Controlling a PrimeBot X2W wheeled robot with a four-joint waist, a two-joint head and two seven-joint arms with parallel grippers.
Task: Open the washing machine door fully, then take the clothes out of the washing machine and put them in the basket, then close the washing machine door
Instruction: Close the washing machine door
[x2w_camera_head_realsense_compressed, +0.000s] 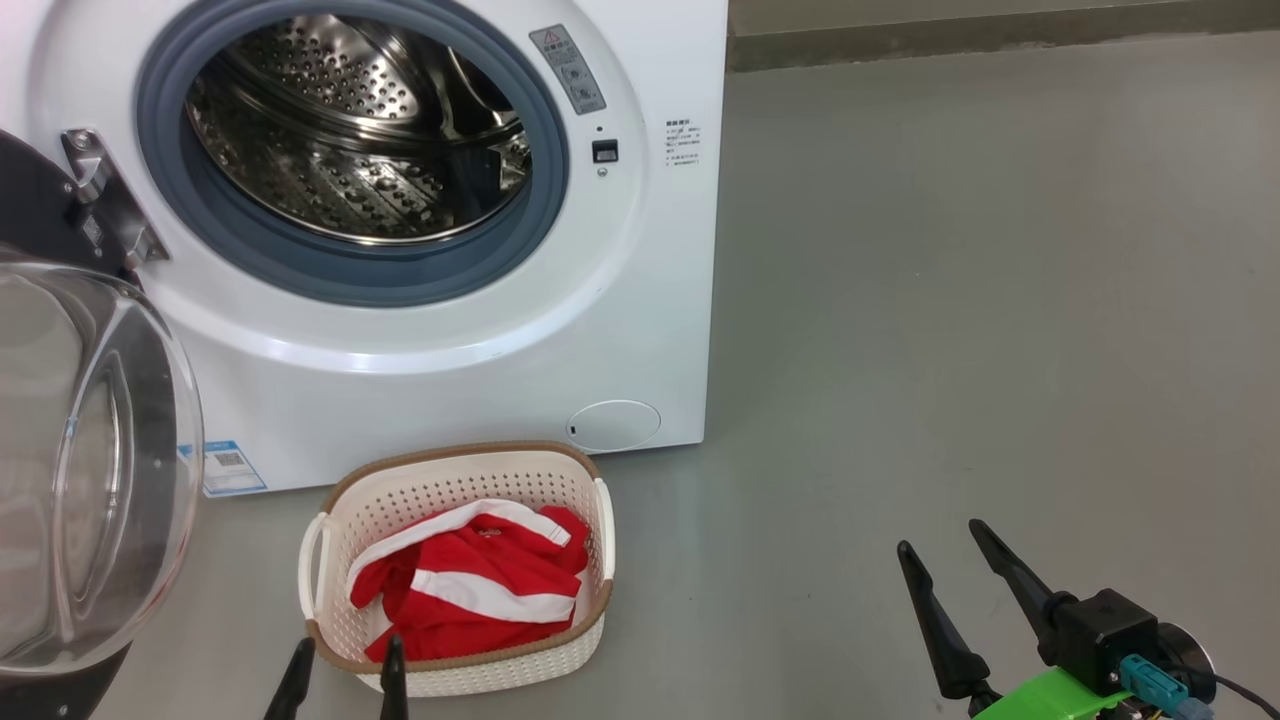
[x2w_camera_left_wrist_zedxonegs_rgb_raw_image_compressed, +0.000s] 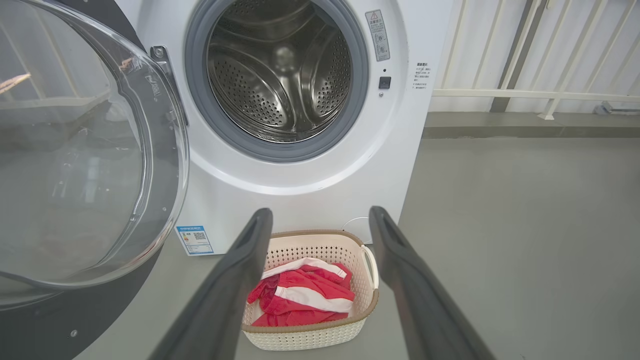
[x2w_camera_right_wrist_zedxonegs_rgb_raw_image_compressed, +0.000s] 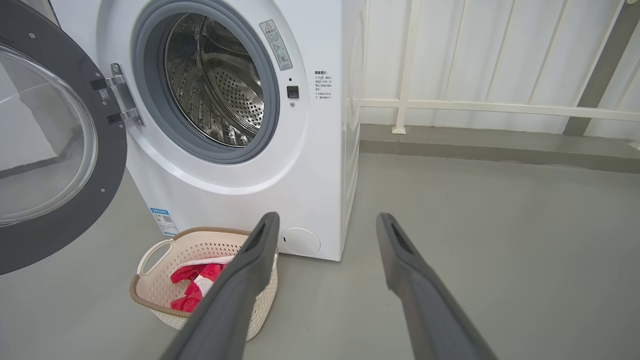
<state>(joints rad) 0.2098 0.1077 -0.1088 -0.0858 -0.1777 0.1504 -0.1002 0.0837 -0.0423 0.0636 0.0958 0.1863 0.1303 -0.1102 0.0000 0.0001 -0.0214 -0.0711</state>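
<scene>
Head view: one washing machine (x2w_camera_head_realsense_compressed: 450, 380); one door (x2w_camera_head_realsense_compressed: 90, 470) swung open at machine's left; one basket (x2w_camera_head_realsense_compressed: 460, 452) before machine, holding red clothes (x2w_camera_head_realsense_compressed: 470, 585), count unclear; left gripper (x2w_camera_head_realsense_compressed: 348, 640), right gripper (x2w_camera_head_realsense_compressed: 940, 535): jaws spread.

perforated steel drum (x2w_camera_head_realsense_compressed: 350, 150), perforated plastic basket (x2w_camera_head_realsense_compressed: 440, 485), glass door (x2w_camera_head_realsense_compressed: 90, 470)

Laundry corner: washing machine (x2w_camera_head_realsense_compressed: 450, 340) (bare grey floor (x2w_camera_head_realsense_compressed: 950, 300)).
</scene>
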